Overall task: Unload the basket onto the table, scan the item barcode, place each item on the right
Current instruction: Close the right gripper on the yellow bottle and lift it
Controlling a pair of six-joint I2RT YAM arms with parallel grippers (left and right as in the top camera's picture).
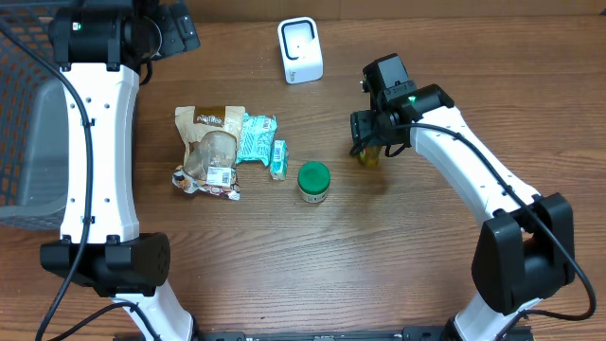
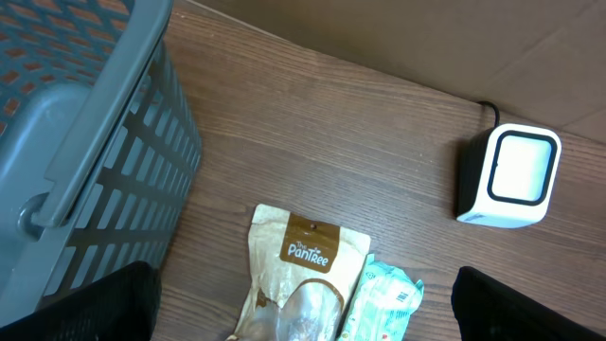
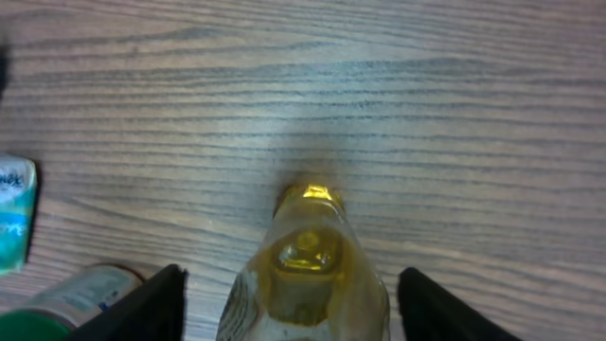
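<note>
A small clear bottle of yellow liquid stands on the wooden table right of centre. My right gripper is lowered around it. In the right wrist view the bottle sits between the two black fingers, with a gap of table showing on each side, so the right gripper is open. The white barcode scanner stands at the back centre and also shows as the scanner in the left wrist view. My left gripper is open and empty, held high at the back left above the snack bag.
A brown-and-white PanTree bag, a teal packet, a small teal box and a green-lidded jar lie mid-table. A grey mesh basket stands at the left edge, close to the left arm.
</note>
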